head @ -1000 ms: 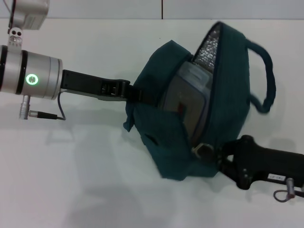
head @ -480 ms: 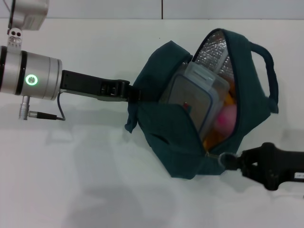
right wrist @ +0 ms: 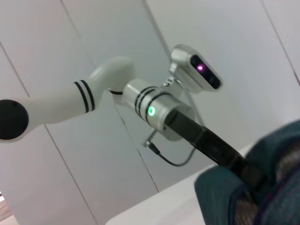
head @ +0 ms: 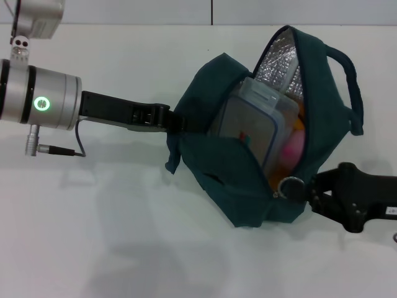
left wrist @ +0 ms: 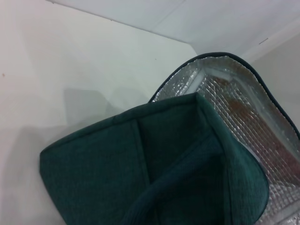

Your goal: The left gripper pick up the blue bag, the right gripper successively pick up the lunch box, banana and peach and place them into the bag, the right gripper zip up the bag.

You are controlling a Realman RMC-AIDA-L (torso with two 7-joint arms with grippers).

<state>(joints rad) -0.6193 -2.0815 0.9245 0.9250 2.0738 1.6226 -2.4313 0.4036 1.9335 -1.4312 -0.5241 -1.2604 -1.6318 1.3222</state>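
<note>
Two grippers at work, one bag, three items stowed.

Nearest: right gripper (head: 305, 189), black, lying level well above the white table (head: 124, 236), tip at the bag's near corner. Silver ring zipper pull (head: 289, 185) touching that tip, on its bag side. Whether clamped on the ring or merely against it: cannot tell.

Next out: blue bag (head: 223, 180), standing on the table, mouth gaping and turned towards the right gripper's side. Directly beyond the ring, inside the mouth: peach (head: 291, 149), pink, against the lunch box (head: 248, 121), which stands on edge, clear, with its blue-rimmed lid. Banana (head: 298, 126), orange-yellow, showing only in slivers beyond and beside the peach. Silvery foil lining (head: 279, 62) exposed at the far end of the opening.

Farther, opposite side of the bag: left gripper (head: 170, 119), clenched on the bag's outer fabric, steadying it.

Farthest: padded loop handle (head: 350, 87), arching free, well away from both grippers.

Change noted: a second ago mouth nearly flat, only the lunch box seen; now spread wide, peach and banana in sight; right gripper back in at the ring after standing lower and farther out half a second ago.

Judged meaning: packing complete, zip still undrawn, closing stroke about to begin from the near corner.
</note>
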